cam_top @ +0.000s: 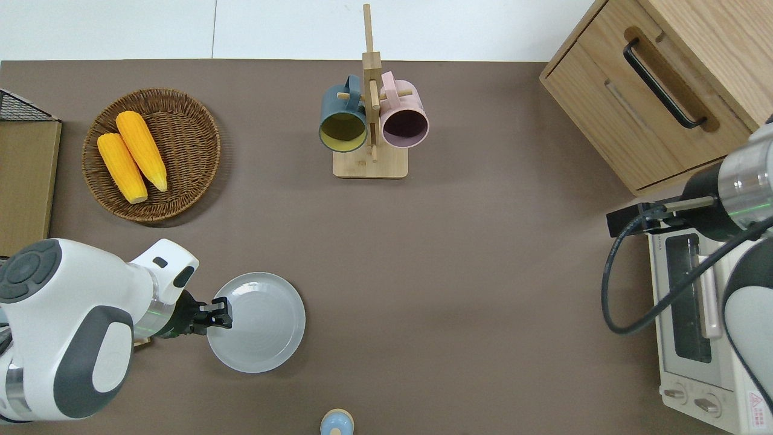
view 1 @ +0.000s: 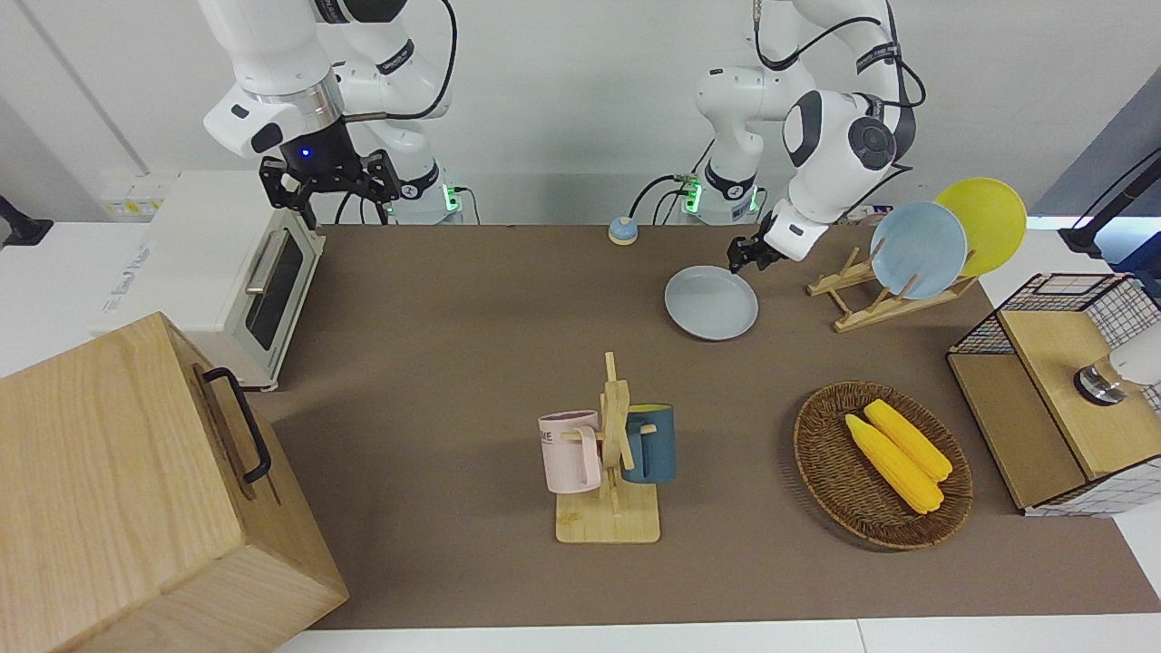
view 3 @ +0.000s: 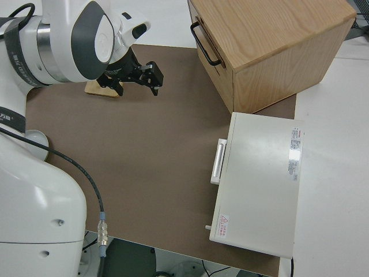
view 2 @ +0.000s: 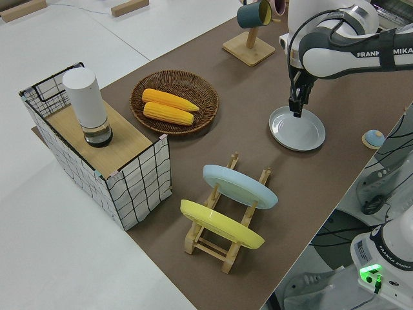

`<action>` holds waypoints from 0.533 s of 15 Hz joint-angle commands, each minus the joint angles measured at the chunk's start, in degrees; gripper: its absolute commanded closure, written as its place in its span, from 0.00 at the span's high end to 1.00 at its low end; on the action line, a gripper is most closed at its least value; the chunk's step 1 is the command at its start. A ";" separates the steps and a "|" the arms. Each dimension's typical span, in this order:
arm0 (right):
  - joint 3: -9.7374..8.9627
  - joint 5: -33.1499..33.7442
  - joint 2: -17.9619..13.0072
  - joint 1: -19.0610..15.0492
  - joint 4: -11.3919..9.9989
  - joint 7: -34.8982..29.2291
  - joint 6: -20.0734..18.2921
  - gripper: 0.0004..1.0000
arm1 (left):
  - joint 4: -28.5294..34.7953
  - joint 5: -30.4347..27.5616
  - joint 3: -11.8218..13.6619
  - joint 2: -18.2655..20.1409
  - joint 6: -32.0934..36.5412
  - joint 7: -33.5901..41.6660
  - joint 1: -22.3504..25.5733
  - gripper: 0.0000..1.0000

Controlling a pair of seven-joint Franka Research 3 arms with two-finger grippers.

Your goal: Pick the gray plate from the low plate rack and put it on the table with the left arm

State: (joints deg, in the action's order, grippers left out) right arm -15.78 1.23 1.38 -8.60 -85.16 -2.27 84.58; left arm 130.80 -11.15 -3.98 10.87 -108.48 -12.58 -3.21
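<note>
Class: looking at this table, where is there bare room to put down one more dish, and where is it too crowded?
The widest bare patch of table lies between the mug stand, the gray plate and the oven. It is crowded at the left arm's end, around the basket, plate rack and left gripper.

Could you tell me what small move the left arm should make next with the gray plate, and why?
Probably lift the left gripper straight up and clear. The gray plate appears to lie flat on the table, out of the low plate rack, and the gripper hovers well above the plate's rim. It has let go. The right arm is parked.
</note>
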 commanded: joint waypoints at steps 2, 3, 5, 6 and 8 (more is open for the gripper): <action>-1.00 0.09 -0.15 -1.15 0.52 -0.72 -0.82 0.98 | -3.00 5.34 0.46 -0.32 -0.24 -1.14 0.13 0.98; -1.00 0.09 -0.07 -1.07 0.52 -0.72 -0.82 0.98 | -3.36 5.61 0.73 -0.24 -0.15 -1.14 0.22 0.98; -1.00 0.09 -0.07 -1.07 0.52 -0.72 -0.82 0.98 | -5.20 5.70 1.51 -0.15 0.72 -0.87 1.10 0.99; -1.00 0.09 -0.15 -1.15 0.52 -0.72 -0.82 0.98 | -7.03 5.70 2.39 -0.15 1.68 -0.61 1.19 0.99; -1.00 0.09 -0.07 -1.15 0.52 -0.72 -0.82 0.98 | -10.81 7.53 3.71 -0.24 4.67 -0.43 1.01 0.99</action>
State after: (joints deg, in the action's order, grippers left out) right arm -15.79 1.23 1.38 -8.60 -85.16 -2.27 84.58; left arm 124.61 -6.20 -1.41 10.92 -107.75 -12.84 -2.37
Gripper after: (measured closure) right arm 0.013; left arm 0.004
